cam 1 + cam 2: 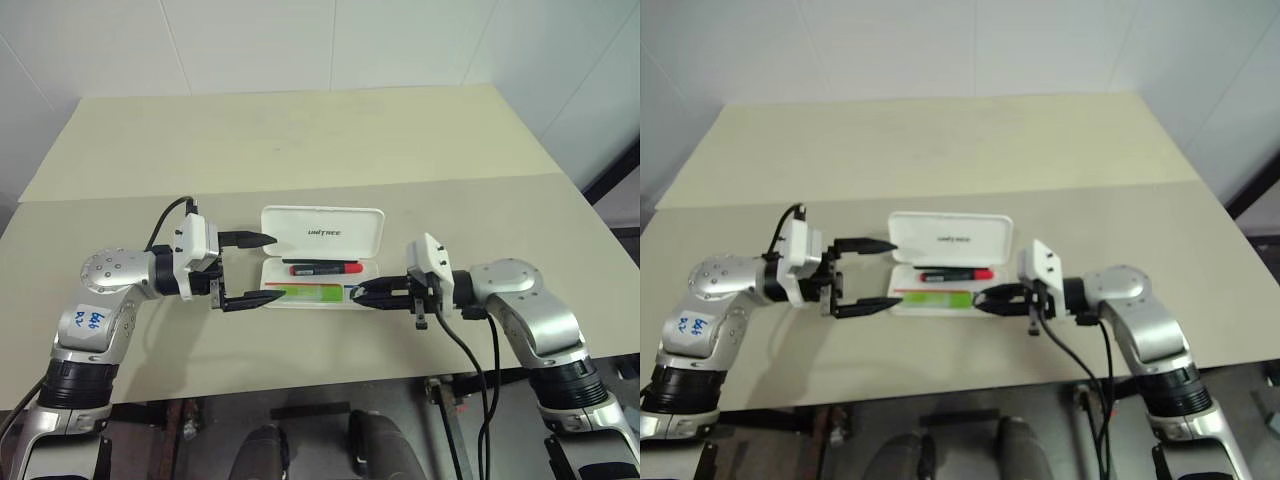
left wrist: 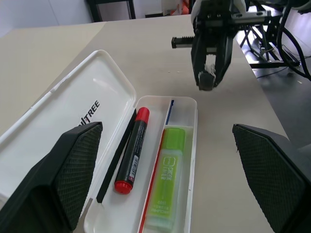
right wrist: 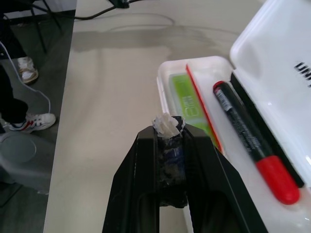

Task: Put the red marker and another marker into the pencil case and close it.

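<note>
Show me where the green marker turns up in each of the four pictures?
Left eye view: green marker in the open case's near slot, in front of the red marker.
Right eye view: same slot, just ahead of the right pincer.
Left wrist view: low centre, right of the red marker.
Right wrist view: upper middle, beyond the pincer tips.
Shared landmark: the case's white lid.

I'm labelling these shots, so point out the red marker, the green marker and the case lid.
red marker [image 2: 132, 150], left wrist view, black barrel
green marker [image 2: 166, 182], left wrist view, mid-body
case lid [image 1: 322, 232], left eye view, inner face
</note>
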Controlling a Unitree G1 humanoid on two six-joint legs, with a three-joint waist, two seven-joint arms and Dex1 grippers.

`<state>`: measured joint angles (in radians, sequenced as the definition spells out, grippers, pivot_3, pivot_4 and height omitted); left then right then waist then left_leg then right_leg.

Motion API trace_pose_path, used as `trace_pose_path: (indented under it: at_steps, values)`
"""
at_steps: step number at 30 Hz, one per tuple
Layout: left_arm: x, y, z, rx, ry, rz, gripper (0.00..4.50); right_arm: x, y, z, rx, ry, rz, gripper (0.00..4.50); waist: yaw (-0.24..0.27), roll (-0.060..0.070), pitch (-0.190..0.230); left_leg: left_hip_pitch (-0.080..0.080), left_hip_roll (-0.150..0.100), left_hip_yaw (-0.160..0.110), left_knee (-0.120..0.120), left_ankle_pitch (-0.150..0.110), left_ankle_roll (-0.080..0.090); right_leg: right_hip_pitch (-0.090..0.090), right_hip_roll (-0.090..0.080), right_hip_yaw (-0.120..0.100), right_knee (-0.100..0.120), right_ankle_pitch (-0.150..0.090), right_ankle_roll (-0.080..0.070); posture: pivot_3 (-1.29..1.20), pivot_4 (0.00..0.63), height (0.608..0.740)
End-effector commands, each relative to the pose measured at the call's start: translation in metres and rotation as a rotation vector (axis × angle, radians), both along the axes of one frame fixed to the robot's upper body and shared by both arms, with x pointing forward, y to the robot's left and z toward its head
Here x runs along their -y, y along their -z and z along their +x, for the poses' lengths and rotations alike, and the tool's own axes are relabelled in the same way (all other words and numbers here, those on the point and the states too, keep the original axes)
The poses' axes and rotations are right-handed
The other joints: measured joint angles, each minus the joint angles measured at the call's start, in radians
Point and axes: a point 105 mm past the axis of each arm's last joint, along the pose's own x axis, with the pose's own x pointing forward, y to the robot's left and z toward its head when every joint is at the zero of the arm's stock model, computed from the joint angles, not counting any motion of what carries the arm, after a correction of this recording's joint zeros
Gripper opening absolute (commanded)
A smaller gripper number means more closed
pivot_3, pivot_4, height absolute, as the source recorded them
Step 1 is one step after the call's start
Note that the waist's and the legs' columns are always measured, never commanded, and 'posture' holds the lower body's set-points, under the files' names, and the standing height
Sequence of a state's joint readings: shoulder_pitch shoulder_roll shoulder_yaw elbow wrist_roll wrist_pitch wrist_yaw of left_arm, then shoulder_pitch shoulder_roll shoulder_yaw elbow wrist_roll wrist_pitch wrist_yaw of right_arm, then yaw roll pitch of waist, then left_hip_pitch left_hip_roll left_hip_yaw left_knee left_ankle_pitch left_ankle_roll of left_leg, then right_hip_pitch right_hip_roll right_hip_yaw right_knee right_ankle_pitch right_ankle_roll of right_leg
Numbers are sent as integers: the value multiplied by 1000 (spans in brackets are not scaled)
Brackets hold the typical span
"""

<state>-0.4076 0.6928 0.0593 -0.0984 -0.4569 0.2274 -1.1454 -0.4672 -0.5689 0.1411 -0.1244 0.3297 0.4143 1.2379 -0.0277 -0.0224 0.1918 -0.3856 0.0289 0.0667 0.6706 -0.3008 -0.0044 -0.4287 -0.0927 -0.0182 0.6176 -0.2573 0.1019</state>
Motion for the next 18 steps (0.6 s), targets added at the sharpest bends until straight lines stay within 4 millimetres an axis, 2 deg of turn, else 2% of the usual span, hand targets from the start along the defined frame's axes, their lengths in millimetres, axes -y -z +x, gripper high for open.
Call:
trace_pose_path:
  at_steps: [1, 13, 18]
  values:
    - [1, -4, 0, 30, -3, 1, 4500, -2, 2, 8, 47, -19, -35, 357, 1, 0, 0, 0, 0, 0, 0, 0, 0, 0, 0, 0, 0, 0, 0, 0, 150, 740]
    - [-1, -4, -3, 29, -23, -1, 4500, -2, 5, 26, 87, -64, -89, 357, 1, 0, 0, -1, 0, 1, -1, 0, 0, 0, 0, -1, -1, 0, 0, 0, 150, 740]
    - [-2, -5, -3, 32, -29, 2, 4500, 3, 14, 30, 77, -75, -130, 357, 0, 0, 0, -1, 0, 1, -1, 0, 0, 0, 0, 0, -2, 0, 0, 0, 150, 740]
